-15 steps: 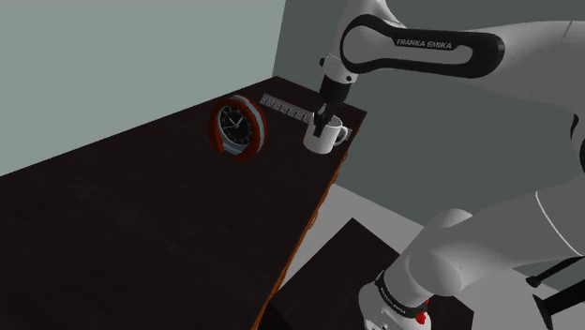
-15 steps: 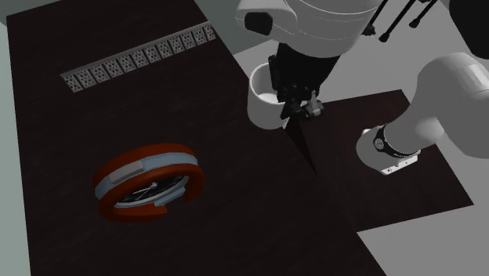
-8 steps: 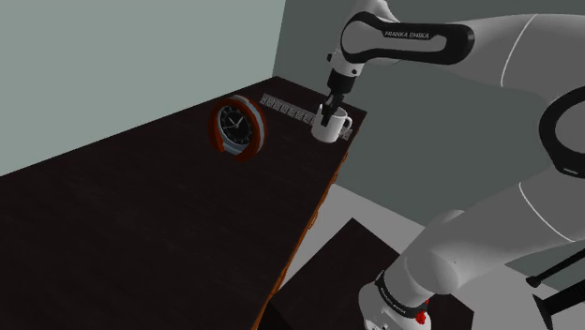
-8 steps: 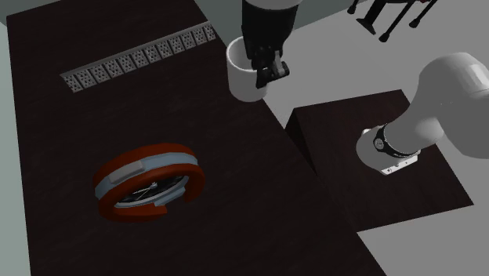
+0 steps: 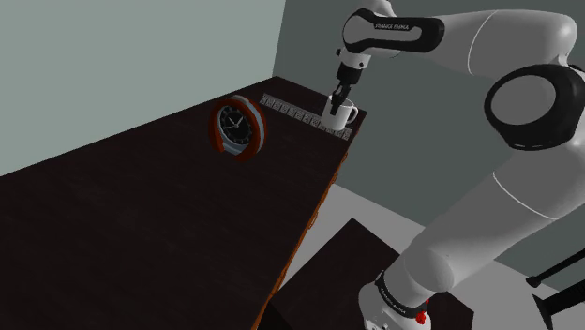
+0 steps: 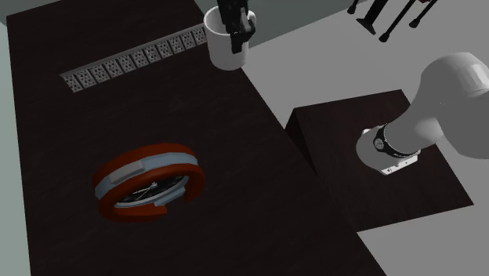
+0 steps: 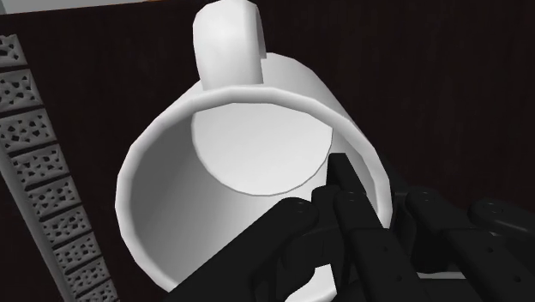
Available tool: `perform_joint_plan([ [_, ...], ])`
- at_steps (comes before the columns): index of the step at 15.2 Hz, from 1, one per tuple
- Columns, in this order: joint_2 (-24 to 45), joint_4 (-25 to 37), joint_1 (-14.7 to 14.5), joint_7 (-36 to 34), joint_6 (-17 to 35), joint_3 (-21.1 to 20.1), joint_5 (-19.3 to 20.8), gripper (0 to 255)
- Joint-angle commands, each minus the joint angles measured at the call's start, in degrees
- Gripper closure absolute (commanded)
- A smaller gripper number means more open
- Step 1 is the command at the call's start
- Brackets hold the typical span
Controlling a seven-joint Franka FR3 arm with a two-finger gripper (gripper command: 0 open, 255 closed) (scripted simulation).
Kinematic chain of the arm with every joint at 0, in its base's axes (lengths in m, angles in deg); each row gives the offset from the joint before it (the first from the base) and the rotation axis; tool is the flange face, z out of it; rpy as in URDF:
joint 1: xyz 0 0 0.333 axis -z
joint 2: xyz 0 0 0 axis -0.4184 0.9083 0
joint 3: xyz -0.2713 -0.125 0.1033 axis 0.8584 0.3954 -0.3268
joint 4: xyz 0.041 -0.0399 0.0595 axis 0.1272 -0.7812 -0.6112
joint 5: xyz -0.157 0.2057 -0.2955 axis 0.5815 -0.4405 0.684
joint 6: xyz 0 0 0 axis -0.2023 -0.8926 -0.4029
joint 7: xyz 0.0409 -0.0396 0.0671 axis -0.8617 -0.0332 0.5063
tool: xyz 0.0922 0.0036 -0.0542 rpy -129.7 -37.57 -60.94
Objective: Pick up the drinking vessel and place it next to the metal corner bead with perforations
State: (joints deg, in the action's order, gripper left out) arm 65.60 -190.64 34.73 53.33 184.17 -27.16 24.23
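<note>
My gripper (image 5: 335, 101) is shut on the wall of a white mug (image 5: 341, 116), one finger inside the rim and one outside, about a quarter of the way round from the handle. The mug (image 6: 223, 49) stands upright at the table's far corner, right at the near end of the grey perforated strip (image 6: 129, 61). I cannot tell whether the mug touches the table. In the wrist view the mug (image 7: 249, 163) is seen from above, with the gripper (image 7: 370, 187) clasping its rim. The perforated strip (image 7: 43, 189) lies close beside it.
A round clock (image 5: 237, 128) with a red-brown rim stands on the dark table (image 5: 141, 216) near the strip (image 5: 291, 110). The same clock (image 6: 146, 182) sits mid-table in the second exterior view. The table's edge runs just past the mug. A dark stand (image 6: 376, 180) holds the arm's base.
The gripper carried the mug away from the stand, along the table's edge to the far corner, ending beside the strip's end. The clock and the strip stayed put.
</note>
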Motion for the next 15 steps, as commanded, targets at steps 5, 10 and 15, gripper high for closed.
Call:
perform_joint_plan([
  [5, 10.69, 12.11, 3.53, 7.91, -1.79, 3.82, -2.90, 255],
  [10, 21.47, 26.10, 7.82, 13.77, -5.67, 5.79, -6.61, 255],
  [15, 21.72, 23.36, 7.93, 14.09, -2.69, 5.70, -6.70, 255],
])
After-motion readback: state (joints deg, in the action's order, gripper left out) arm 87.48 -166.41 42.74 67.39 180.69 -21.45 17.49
